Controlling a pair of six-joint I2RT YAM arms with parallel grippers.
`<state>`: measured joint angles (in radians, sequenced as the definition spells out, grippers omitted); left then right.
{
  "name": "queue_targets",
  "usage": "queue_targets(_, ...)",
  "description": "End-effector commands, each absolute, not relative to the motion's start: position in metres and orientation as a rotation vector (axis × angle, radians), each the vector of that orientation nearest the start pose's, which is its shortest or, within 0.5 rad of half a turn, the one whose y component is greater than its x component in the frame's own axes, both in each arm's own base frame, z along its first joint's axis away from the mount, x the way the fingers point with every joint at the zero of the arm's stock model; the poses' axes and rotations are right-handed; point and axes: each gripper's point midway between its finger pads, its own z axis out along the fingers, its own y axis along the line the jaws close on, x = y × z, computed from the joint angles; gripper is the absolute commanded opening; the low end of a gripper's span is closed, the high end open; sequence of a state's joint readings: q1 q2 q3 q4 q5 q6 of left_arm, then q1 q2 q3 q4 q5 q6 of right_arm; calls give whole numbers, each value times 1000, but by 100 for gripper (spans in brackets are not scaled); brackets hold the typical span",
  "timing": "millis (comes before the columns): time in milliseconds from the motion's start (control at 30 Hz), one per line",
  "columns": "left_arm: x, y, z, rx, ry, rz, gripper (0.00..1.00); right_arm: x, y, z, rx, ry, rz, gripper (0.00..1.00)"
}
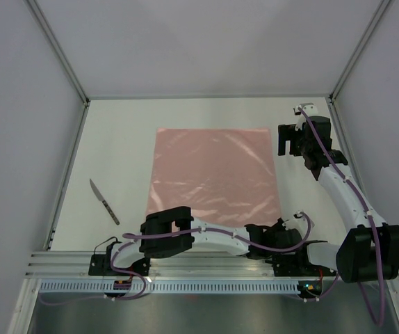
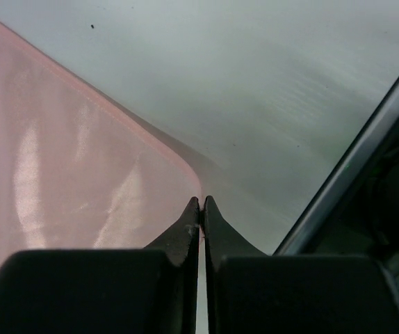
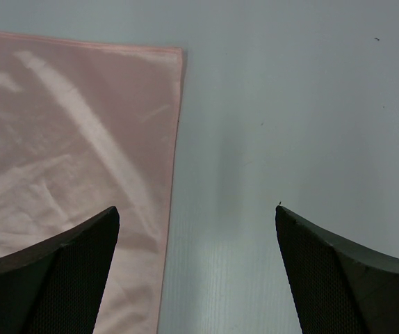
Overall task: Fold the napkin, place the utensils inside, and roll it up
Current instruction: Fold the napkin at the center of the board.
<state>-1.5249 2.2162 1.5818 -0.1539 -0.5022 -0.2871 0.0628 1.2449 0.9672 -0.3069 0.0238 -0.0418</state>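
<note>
white bench (image 1: 116, 139) walled by pale panels. nearest, left hand (image 2: 201, 206), fingers pressed together at the near right corner of the napkin (image 1: 213, 174); whether cloth is caught cannot be told. knife (image 1: 104, 202) lies on the bench left of the napkin, well apart. napkin, pink, glossy and wrinkled, lies spread flat mid-bench. farthest, right hand (image 1: 285, 139), spread wide, by the napkin's far right corner.

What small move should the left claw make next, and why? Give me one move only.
Probably raise the left claw slightly. It is shut at the near right corner of the napkin, seemingly pinching it, and the sheet lies flat and unfolded. A small lift would show whether the corner is held.
</note>
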Motion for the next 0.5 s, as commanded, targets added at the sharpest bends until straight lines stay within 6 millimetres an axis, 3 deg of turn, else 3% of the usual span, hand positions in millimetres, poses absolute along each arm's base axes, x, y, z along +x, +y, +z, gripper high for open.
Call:
queue_targets(0, 95, -568, 69, 1094, 1903, -477, 2, 375, 13, 192, -92, 2133, -43, 98)
queue_targets(167, 113, -560, 75, 1031, 1946, -488, 2, 375, 13, 192, -94, 2134, -42, 98)
queue_targets(400, 172, -519, 86, 873, 2036, -485, 2, 375, 13, 191, -94, 2136, -41, 98)
queue_targets(467, 193, -506, 102, 793, 2058, -528, 2, 375, 14, 192, -98, 2134, -40, 98)
